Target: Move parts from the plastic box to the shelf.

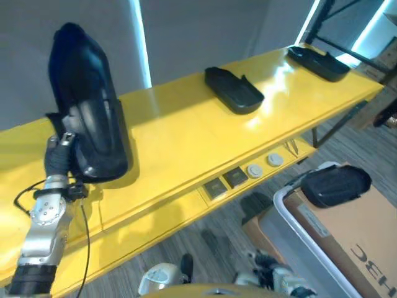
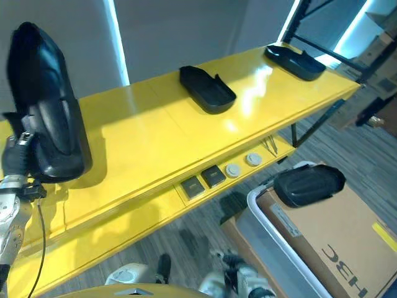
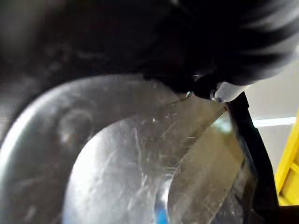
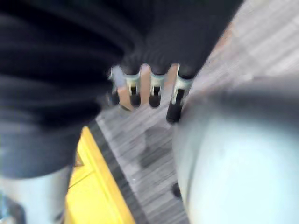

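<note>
A large glossy black part [image 1: 87, 105] stands on end at the left of the yellow shelf [image 1: 186, 133]. My left hand [image 1: 61, 152] is at its lower edge and holds it up. In the left wrist view the part's shiny inner face [image 3: 121, 154] is very close, with a fingertip [image 3: 216, 91] on its rim. Two more black parts lie flat on the shelf, one in the middle [image 1: 234, 90] and one at the far right [image 1: 317, 62]. My right hand [image 1: 335, 184] hovers over the floor beside the plastic box, its fingers [image 4: 154, 91] relaxed and holding nothing.
The plastic box stands on the floor to the lower right, and a brown cardboard sheet [image 1: 363, 242] lies in it. The shelf's lower board carries two dark square items and two round white ones. A grey wall rises behind the shelf. A dark frame [image 1: 338, 25] stands at the far right end.
</note>
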Tool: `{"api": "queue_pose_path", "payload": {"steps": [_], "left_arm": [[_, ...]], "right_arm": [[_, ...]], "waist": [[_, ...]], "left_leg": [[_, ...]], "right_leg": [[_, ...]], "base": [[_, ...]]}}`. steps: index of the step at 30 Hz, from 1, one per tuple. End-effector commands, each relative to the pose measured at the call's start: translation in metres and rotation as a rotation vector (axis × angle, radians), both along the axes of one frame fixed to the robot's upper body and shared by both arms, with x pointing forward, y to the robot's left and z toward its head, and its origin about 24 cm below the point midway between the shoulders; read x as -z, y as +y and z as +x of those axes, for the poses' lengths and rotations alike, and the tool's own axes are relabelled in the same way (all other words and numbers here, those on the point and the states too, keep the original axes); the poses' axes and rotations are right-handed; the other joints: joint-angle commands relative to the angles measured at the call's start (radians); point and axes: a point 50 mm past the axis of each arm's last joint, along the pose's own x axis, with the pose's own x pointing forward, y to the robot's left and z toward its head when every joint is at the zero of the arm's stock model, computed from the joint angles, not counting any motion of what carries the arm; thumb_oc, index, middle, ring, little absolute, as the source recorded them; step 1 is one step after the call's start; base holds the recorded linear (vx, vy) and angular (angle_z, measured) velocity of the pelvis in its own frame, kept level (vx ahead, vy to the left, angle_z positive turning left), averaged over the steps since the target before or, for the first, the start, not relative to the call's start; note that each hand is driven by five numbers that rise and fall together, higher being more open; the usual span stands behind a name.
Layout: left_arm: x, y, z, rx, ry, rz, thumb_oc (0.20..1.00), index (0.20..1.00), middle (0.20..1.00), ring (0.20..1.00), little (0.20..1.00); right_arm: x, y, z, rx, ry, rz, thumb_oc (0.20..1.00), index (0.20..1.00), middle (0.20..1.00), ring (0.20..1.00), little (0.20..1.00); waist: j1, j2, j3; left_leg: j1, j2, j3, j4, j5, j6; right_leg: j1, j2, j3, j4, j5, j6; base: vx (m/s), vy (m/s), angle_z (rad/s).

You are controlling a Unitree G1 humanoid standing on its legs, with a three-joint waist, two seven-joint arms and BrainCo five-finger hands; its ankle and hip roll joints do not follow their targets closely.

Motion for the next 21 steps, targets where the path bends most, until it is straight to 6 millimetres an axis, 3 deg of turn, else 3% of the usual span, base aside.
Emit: {"api": "queue_pose_path", "payload": {"steps": [1,3,4,6,9,11,12,14,17,21], "left_arm": [[-0.042,-0.023,0.012,0.076,-0.206,0.016,0.200,0.200,0.200,0.200,0.200],[-0.040,-0.034,0.018,0.134,-0.196,0.012,0.200,0.200,0.200,0.200,0.200],[-0.039,-0.040,0.020,0.150,-0.190,0.012,0.200,0.200,0.200,0.200,0.200],[-0.036,-0.053,0.025,0.160,-0.156,0.005,0.200,0.200,0.200,0.200,0.200],[-0.033,-0.060,0.028,0.157,-0.124,-0.017,0.200,0.200,0.200,0.200,0.200],[-0.031,-0.065,0.030,0.172,-0.102,-0.034,0.200,0.200,0.200,0.200,0.200],[-0.030,-0.068,0.034,0.205,-0.080,-0.037,0.200,0.200,0.200,0.200,0.200],[-0.027,-0.075,0.039,0.240,-0.053,-0.036,0.200,0.200,0.200,0.200,0.200],[-0.020,-0.084,0.050,0.218,0.021,0.040,0.200,0.200,0.200,0.200,0.200],[-0.008,-0.076,0.065,0.143,0.169,0.166,0.200,0.200,0.200,0.200,0.200]], "right_arm": [[0.017,-0.012,-0.058,0.040,0.168,-0.005,1.000,1.000,1.000,1.000,1.000],[0.020,-0.012,-0.064,0.078,0.191,0.008,1.000,1.000,1.000,1.000,1.000],[0.020,-0.013,-0.067,0.080,0.207,0.008,1.000,1.000,1.000,1.000,1.000],[0.022,-0.015,-0.075,0.050,0.253,0.007,1.000,1.000,1.000,1.000,1.000],[0.022,-0.015,-0.077,0.028,0.268,-0.006,1.000,1.000,1.000,1.000,1.000],[0.019,-0.019,-0.067,0.020,0.261,-0.027,1.000,1.000,1.000,1.000,1.000],[0.018,-0.024,-0.068,0.028,0.271,-0.042,1.000,1.000,1.000,1.000,1.000],[0.017,-0.028,-0.072,0.050,0.280,-0.053,1.000,1.000,1.000,1.000,1.000],[0.016,-0.036,-0.076,0.053,0.295,-0.066,1.000,1.000,1.000,1.000,1.000],[0.019,-0.034,-0.089,0.005,0.327,-0.071,1.000,1.000,1.000,1.000,1.000]], "waist": [[-0.046,-0.022,-0.042],[-0.075,-0.032,-0.039],[-0.077,-0.035,-0.046],[-0.077,-0.050,-0.059],[-0.075,-0.059,-0.064],[-0.076,-0.058,-0.056],[-0.087,-0.055,-0.048],[-0.107,-0.057,-0.046],[-0.165,-0.060,-0.062],[-0.205,-0.030,-0.075]], "left_leg": [[0.013,0.014,-0.147,0.024,-0.101,-0.046],[0.024,0.019,-0.232,0.042,-0.125,-0.048],[0.030,0.042,-0.248,0.034,-0.111,-0.062],[0.036,0.101,-0.255,0.024,-0.081,-0.104],[0.016,0.158,-0.234,0.032,-0.050,-0.142],[-0.029,0.219,-0.183,0.029,0.009,-0.173],[-0.072,0.251,-0.117,0.039,0.048,-0.194],[-0.103,0.270,-0.036,0.073,0.051,-0.199],[-0.057,0.242,0.104,0.133,-0.025,-0.174],[0.023,0.238,0.155,0.037,-0.014,-0.175]], "right_leg": [[0.127,0.019,0.093,-0.473,0.258,0.016],[0.135,0.055,0.212,-0.494,0.267,0.025],[0.168,0.067,0.221,-0.509,0.217,0.024],[0.247,0.089,0.184,-0.536,0.148,0.010],[0.288,0.123,0.143,-0.543,0.105,-0.029],[0.299,0.155,0.100,-0.548,0.082,-0.065],[0.313,0.163,0.067,-0.561,0.077,-0.077],[0.326,0.157,0.023,-0.573,0.072,-0.083],[0.305,0.133,-0.022,-0.589,0.086,-0.086],[0.313,0.145,-0.030,-0.605,0.092,-0.078]], "base": [[0.33,-0.602,1.33],[0.25,-0.378,1.88],[0.23,-0.392,1.98],[0.24,-0.498,1.30],[0.12,-0.405,0.34],[0.01,-0.447,0.01],[-0.04,-0.348,0.28],[-0.05,-0.154,0.89],[-0.07,0.040,1.01],[0.03,0.085,0.27]]}}
